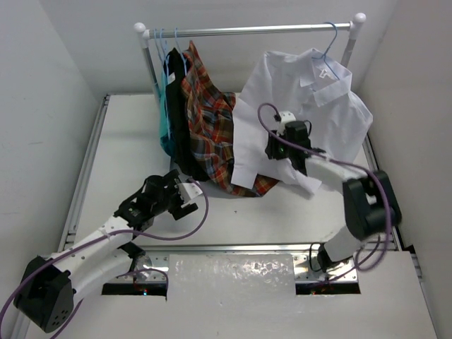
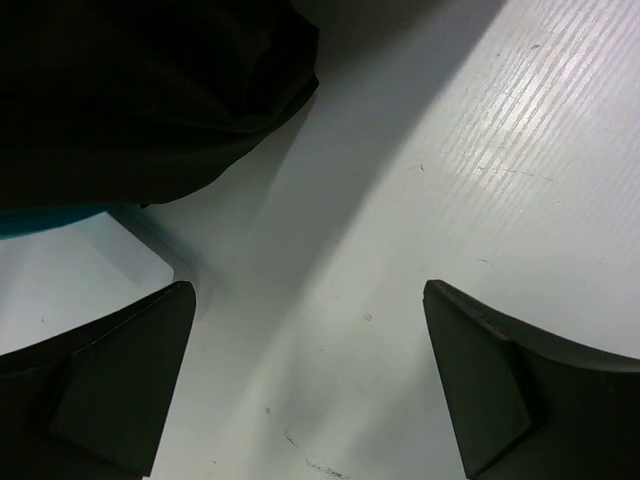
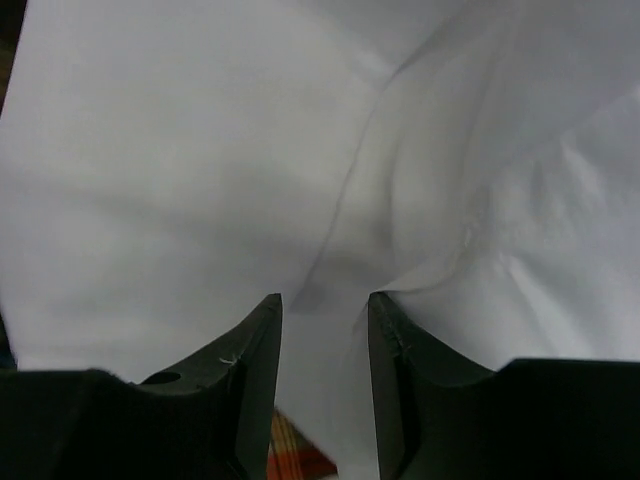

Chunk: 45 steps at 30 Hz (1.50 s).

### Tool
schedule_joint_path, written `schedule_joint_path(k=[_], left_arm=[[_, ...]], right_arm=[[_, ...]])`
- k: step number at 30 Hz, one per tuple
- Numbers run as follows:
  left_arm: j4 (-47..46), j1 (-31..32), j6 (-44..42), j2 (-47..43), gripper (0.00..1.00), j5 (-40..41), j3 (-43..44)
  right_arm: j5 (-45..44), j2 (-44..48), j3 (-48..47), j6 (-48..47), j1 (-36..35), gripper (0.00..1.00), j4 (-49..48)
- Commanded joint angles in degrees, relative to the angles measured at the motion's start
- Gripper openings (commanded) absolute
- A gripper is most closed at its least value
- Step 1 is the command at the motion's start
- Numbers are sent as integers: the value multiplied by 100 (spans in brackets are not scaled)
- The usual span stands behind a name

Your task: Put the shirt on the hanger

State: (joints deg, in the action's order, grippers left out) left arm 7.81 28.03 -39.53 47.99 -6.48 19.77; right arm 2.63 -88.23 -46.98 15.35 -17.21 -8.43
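The white shirt [image 1: 311, 106] hangs on the light-blue hanger [image 1: 332, 39], whose hook is over the rail at the right; the cloth hides only part of the wire below the hook. My right gripper [image 1: 277, 148] is against the shirt's front, at mid height. In the right wrist view the shirt [image 3: 200, 160] fills the frame. The right gripper [image 3: 325, 300] has its jaws narrowly parted, with a loose fold of cloth between them. My left gripper [image 1: 189, 200] is low over the table near the black garment's hem. In the left wrist view it [image 2: 308, 300] is wide open and empty.
The rail [image 1: 247, 30] also carries a teal garment [image 1: 164, 134], a black garment [image 1: 176, 120] and a red-orange plaid shirt [image 1: 208, 127] on the left. The plaid hem shows under the white shirt [image 3: 290, 450]. The black garment [image 2: 140, 90] hangs just ahead of my left gripper. White walls enclose the table.
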Motion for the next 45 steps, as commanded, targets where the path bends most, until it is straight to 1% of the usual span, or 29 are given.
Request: schedule_joint_path(k=[1,2,3,4,6,8,10,15,17,20,23,25,27,28,29,30,31,32,33,35,36,37,38,39,40,41,43,44,45], left_arm=[[-157,-35,235,-53,96,208,124],[-149,-43,244,-61,96,226,106],[-157,-35,279,-70,96,252,106],[-149,-35,288,-70,96,322,106],[-131,-52,332,-79,96,402,106],[-149,-70,367,-62,96,446,97],[-201,-114,376,-35,96,463,97],[-324,-175,332,105,96,534,132],[-342,-193,270,176,96,595,185],[-325,-228,244,264,96,622,281],[-333,-254,218,360,96,622,352],[-368,-246,209,395,96,622,343],[-438,-254,244,422,96,604,352],[-439,-254,253,439,96,569,352],[-456,-254,270,457,96,560,343],[-465,-254,314,466,96,543,352],[-474,-254,323,466,96,525,335],[-500,-263,366,475,96,534,317],[-526,-263,402,466,96,534,273],[-632,-263,507,440,96,534,212],[-667,-272,542,396,96,551,142],[-885,-281,586,378,96,586,98],[-956,-281,630,361,96,613,54],[-1027,-281,657,326,96,622,-42],[-1184,-281,674,317,96,691,-104],[-1290,-281,692,299,96,823,-157],[-1562,-289,683,264,96,1016,-341],[-1677,-289,666,255,96,1078,-473],[-1765,-289,657,229,96,1192,-535]], right_arm=[[-290,-1079,-1441,345,7,39,127],[-142,-1779,-2333,345,7,40,400],[-140,-2134,-2768,354,-1,44,734],[-262,-2459,-3234,380,25,44,1407],[-691,-3574,-4804,389,95,44,2104],[-1035,-3946,-5380,389,183,44,2458],[-1534,-4324,-6023,424,270,49,2539],[-2468,-4957,-7428,592,526,49,2776],[-3012,-5379,-8181,286,587,53,2873],[-3637,-5723,-8704,-267,570,57,2628],[-3832,-5697,-8548,-559,579,57,2267],[-3622,-5653,-8442,-726,552,59,2223],[-3060,-5409,-7952,-1278,430,65,1978],[-2937,-5259,-7714,-1481,377,72,1811],[-2840,-5092,-7190,-2013,307,77,1496],[-2708,-4690,-6915,-2132,193,80,1380],[-2655,-4477,-6677,-2150,166,94,1266],[-2358,-4266,-6249,-2020,148,99,1273],[-2207,-3812,-6018,-1932,148,99,1291],[-1926,-3300,-5123,-1878,104,99,1212],[-1794,-2749,-4736,-1887,61,99,1038],[-1653,-2465,-4358,-1913,43,99,949],[-1469,-2202,-3589,-1939,-10,99,878],[-1015,-1686,-3207,-1948,-19,99,878],[-749,-1445,-2525,-1940,-28,99,730],[-512,-1217,-2204,-1844,-45,99,711],[-160,-542,-1493,-1686,-54,99,562],[-106,-320,-750,-1520,-63,99,474],[-79,-109,-386,-1326,-80,99,369]])
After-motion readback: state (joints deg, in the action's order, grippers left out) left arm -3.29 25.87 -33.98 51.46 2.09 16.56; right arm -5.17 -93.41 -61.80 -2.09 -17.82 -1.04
